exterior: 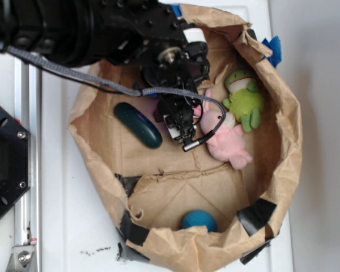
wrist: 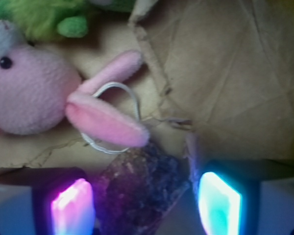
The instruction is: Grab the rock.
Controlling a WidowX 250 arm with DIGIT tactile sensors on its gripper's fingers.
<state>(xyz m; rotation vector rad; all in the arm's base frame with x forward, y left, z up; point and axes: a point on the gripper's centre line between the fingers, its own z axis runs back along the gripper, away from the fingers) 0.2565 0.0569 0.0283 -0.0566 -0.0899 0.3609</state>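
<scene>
Rock (wrist: 139,188) between my pincer (wrist: 146,204) fingers, inside the paper bag (exterior: 283,119).
My pincer is spread, one glowing finger (wrist: 71,205) on each side of the rock, with a gap showing on the teal side. The rock lies on the bag floor just beside the bunny (wrist: 34,95), touching its ear tip. Beyond the bunny: green plush (exterior: 246,99). Also in the bag: capsule (exterior: 137,124), ball (exterior: 199,220).
</scene>
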